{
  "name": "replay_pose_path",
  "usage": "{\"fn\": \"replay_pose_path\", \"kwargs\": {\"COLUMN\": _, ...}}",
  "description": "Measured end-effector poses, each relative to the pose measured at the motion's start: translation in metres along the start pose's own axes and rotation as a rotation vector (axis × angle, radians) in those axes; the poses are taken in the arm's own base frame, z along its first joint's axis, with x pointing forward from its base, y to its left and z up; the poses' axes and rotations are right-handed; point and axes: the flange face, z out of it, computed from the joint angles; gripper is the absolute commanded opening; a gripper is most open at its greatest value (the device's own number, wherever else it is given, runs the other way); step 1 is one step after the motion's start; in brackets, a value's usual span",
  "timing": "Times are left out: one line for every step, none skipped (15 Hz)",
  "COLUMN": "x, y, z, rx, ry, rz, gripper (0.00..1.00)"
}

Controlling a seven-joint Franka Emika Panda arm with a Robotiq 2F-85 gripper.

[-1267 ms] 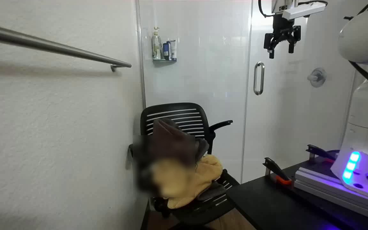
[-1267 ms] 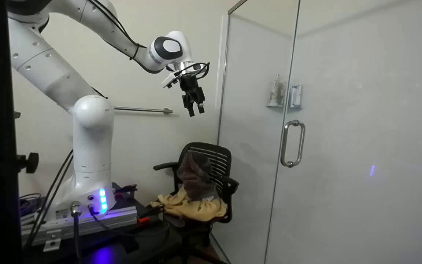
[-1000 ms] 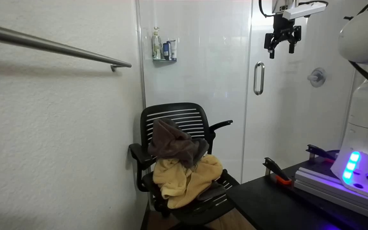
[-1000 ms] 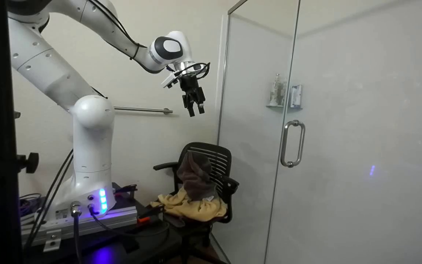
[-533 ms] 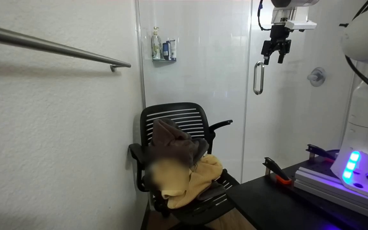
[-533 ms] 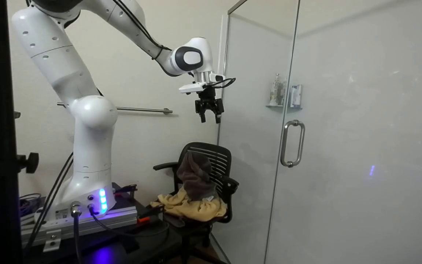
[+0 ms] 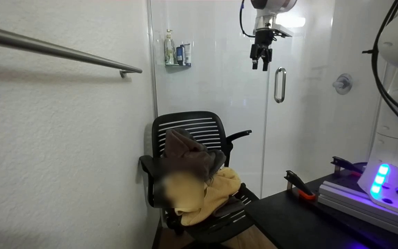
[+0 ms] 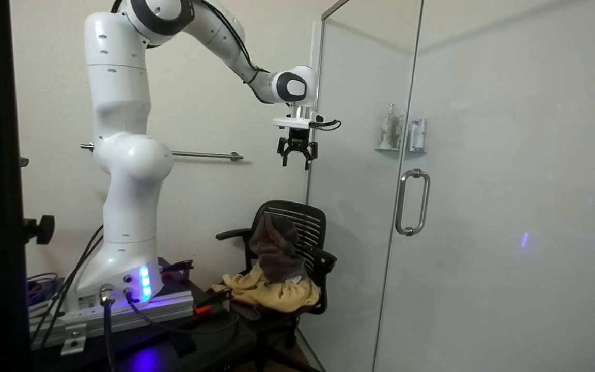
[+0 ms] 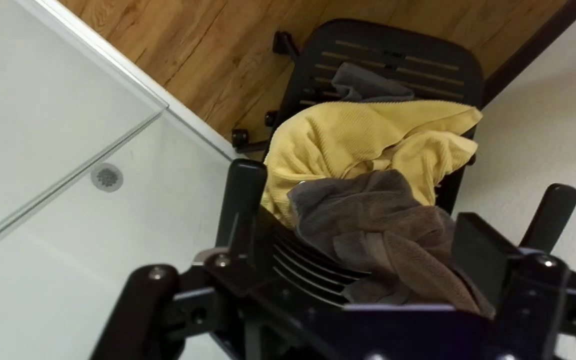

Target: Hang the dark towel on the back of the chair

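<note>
The dark towel (image 7: 181, 143) lies bunched against the slatted backrest of the black chair (image 7: 193, 117), its lower part on a yellow cloth; that lower part is blurred in this exterior view. From another side the towel (image 8: 275, 253) rises to a peak in front of the chair's backrest (image 8: 310, 213). High above and apart from both, my gripper (image 8: 296, 161) points down with its fingers spread and nothing between them. In the wrist view the towel (image 9: 383, 225) appears far below, between the open fingers, and the gripper's body covers the lower part of the backrest.
A yellow cloth (image 9: 338, 135) covers much of the seat, with a dark grey cloth (image 9: 368, 85) at the seat's front. A white wall with a metal towel bar (image 7: 64, 50) and a glass shower door with handle (image 8: 413, 202) flank the chair. The black table (image 7: 282, 218) stands close by.
The arm has reached outward, bringing the open gripper over toward the chair, and the wrist has turned. Towel, cloths and chair have not moved.
</note>
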Motion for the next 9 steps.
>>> {"fn": "replay_pose_path", "kwargs": {"x": 0.018, "y": -0.015, "z": 0.001, "rx": 0.007, "ry": -0.051, "rz": -0.022, "gripper": 1.00}}
{"fn": "replay_pose_path", "kwargs": {"x": 0.032, "y": -0.029, "z": 0.001, "rx": 0.014, "ry": -0.106, "rz": -0.041, "gripper": 1.00}}
{"fn": "replay_pose_path", "kwargs": {"x": 0.042, "y": -0.040, "z": 0.002, "rx": 0.013, "ry": -0.162, "rz": -0.060, "gripper": 1.00}}
{"fn": "replay_pose_path", "kwargs": {"x": 0.050, "y": -0.048, "z": 0.002, "rx": 0.011, "ry": -0.198, "rz": -0.072, "gripper": 1.00}}
{"fn": "replay_pose_path", "kwargs": {"x": 0.054, "y": -0.052, "z": 0.001, "rx": 0.009, "ry": -0.214, "rz": -0.078, "gripper": 1.00}}
{"fn": "replay_pose_path", "kwargs": {"x": 0.056, "y": -0.051, "z": 0.001, "rx": 0.009, "ry": -0.218, "rz": -0.078, "gripper": 1.00}}
{"fn": "replay_pose_path", "kwargs": {"x": 0.056, "y": -0.051, "z": 0.000, "rx": 0.009, "ry": -0.217, "rz": -0.077, "gripper": 1.00}}
{"fn": "replay_pose_path", "kwargs": {"x": 0.056, "y": -0.049, "z": 0.000, "rx": 0.005, "ry": -0.209, "rz": -0.062, "gripper": 1.00}}
{"fn": "replay_pose_path", "kwargs": {"x": 0.056, "y": -0.047, "z": 0.001, "rx": 0.006, "ry": -0.199, "rz": -0.048, "gripper": 1.00}}
